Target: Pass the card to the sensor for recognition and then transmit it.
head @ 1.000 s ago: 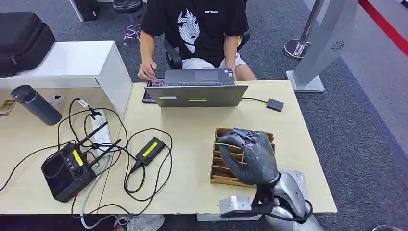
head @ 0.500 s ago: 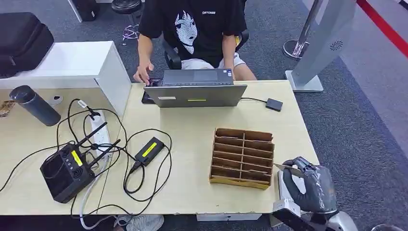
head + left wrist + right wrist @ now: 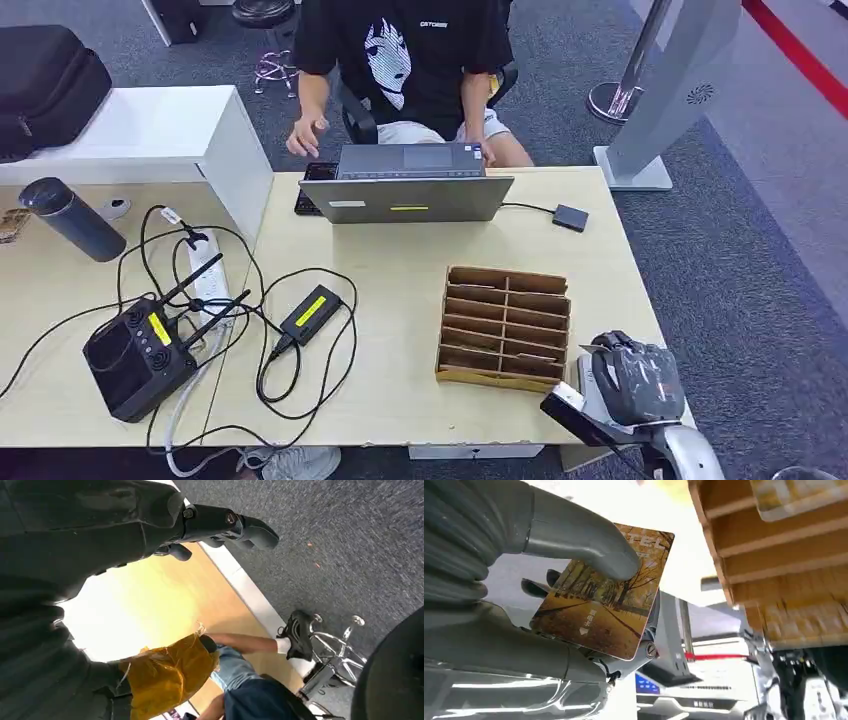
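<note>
Grey carpet (image 3: 760, 250) is seen around a pale wooden table (image 3: 400, 270) in the head view, with a red stripe crossing the far right corner of the floor. A wooden card rack (image 3: 504, 326) with slotted compartments is set on the table and serves as the landmark. Beyond the rack, at the far edge, a grey laptop (image 3: 410, 185) is open, and a person (image 3: 400, 60) in a black shirt is seated behind it. Well to the left of the rack, a black controller (image 3: 135, 358), a small black box with a yellow label (image 3: 312, 313), a power strip (image 3: 205, 275) and looping cables are laid out, with a dark bottle (image 3: 72, 218) farther left. A white cabinet (image 3: 150, 130) stands beyond those. A silver kiosk stand (image 3: 670, 90) is placed on the carpet beyond and right of the rack. Just right of the rack, at the table's near right corner, the right hand (image 3: 638, 385) is seen with fingers curled.

From the left wrist, the left hand (image 3: 60, 580) is shown as dark shapes against carpet and table edge; whether it is spread or closed cannot be told.

From the right wrist, a card (image 3: 604, 600) printed with autumn trees is held pinched between the thumb and fingers of the right hand, just beside the rack's slots.
</note>
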Controlling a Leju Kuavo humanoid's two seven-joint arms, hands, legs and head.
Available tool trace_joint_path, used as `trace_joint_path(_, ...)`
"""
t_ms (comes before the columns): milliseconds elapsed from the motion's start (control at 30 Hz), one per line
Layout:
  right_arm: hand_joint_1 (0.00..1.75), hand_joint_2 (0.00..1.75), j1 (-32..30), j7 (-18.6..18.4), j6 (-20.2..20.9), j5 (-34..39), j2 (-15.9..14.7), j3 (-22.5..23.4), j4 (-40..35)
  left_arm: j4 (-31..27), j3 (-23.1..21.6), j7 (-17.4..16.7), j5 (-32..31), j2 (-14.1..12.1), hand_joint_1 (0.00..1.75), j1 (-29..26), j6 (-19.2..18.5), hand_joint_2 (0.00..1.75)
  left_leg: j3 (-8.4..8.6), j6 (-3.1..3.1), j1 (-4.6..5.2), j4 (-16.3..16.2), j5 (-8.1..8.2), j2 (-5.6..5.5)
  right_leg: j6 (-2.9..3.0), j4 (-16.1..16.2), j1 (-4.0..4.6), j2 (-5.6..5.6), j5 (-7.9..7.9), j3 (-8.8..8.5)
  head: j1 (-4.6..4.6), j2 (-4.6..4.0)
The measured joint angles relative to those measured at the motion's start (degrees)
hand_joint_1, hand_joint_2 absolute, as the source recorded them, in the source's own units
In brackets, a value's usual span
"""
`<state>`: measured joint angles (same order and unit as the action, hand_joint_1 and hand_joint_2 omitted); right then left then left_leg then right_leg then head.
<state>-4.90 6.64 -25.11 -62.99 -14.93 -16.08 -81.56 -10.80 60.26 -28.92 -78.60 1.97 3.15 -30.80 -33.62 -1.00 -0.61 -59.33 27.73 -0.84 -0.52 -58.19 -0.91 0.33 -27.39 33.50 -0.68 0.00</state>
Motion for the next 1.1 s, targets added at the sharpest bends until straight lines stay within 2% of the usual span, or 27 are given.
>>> trace_joint_path(300,1.75,1.75,4.68,-2.56,0.35,-1.79,0.35,-2.15,8.14,0.00,-0.02,0.00,-0.02,0.26,0.00,-0.01,-0.15,1.75,0.01,0.00,-0.01,0.00,0.00,0.00,0.00,0.00,0.00,0.00,0.00,0.00,0.00,0.00)
trace_joint_path(900,1.75,1.75,6.75,-3.56,1.13,-2.80,0.55,-3.06,10.57,0.00,-0.02,-0.02,-0.02,0.35,0.00,0.00,-0.37,1.75,0.13,0.00,0.00,0.00,0.00,0.00,0.00,0.00,0.00,0.00,0.00,-0.12,0.02,0.00)
trace_joint_path(1000,1.75,1.75,6.35,-3.65,-0.73,-3.63,0.55,-3.22,10.13,0.00,-0.02,-0.02,-0.09,0.46,0.00,0.00,-0.35,1.75,0.12,0.00,0.00,-0.01,0.00,-0.03,0.00,0.00,0.00,-0.02,0.00,-0.12,0.02,0.00)
trace_joint_path(1100,1.75,1.75,4.58,-3.54,-7.20,-4.75,0.59,-3.33,6.63,0.00,-0.02,0.02,-0.09,0.55,0.00,-0.07,-0.22,1.75,0.11,0.00,0.00,-0.01,0.00,-0.03,0.00,0.00,0.00,-0.02,0.00,-0.11,0.02,0.00)
